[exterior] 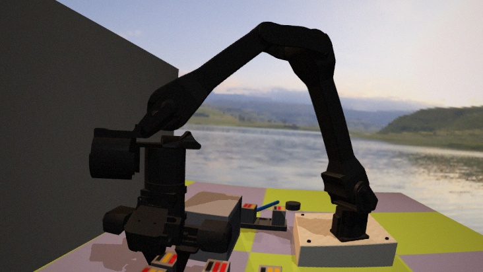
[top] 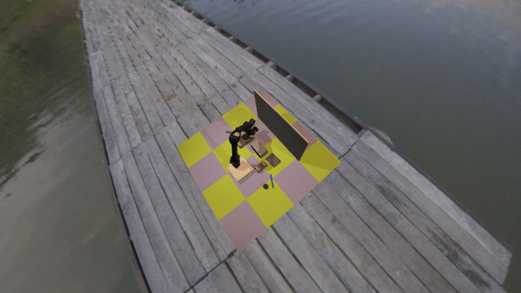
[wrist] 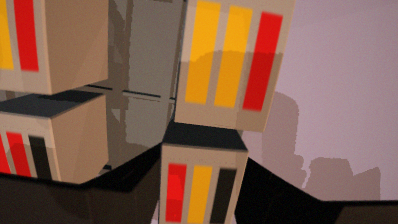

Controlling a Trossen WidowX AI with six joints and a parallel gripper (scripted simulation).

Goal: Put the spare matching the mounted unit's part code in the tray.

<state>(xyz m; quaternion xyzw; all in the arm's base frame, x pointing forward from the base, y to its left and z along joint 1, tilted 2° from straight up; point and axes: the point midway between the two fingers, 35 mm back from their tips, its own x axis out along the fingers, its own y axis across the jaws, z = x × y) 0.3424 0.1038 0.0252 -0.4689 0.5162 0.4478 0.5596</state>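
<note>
My gripper (top: 247,137) (exterior: 165,261) (wrist: 197,151) points down and is shut on a spare with a red, yellow and black striped top (exterior: 164,259) (wrist: 200,192). The spare is low among its neighbours; its underside is hidden. A spare striped yellow, yellow and red (wrist: 231,60) stands right beside it. A red, red and black spare (exterior: 216,266) (wrist: 75,135) stands apart, across the grey rack base (wrist: 152,50). The tray (top: 273,160) appears as a flat grey square in the top view. No mounted unit's back code is readable.
A large grey box (top: 259,146) (exterior: 212,209) stands between rack and tray. A tall dark panel (top: 280,125) (exterior: 67,118) rises beyond. A small holder (top: 260,166) (exterior: 263,225) carries two striped units. A blue stick (top: 272,180) (exterior: 268,205) and black disc (top: 265,186) (exterior: 293,205) lie farther off.
</note>
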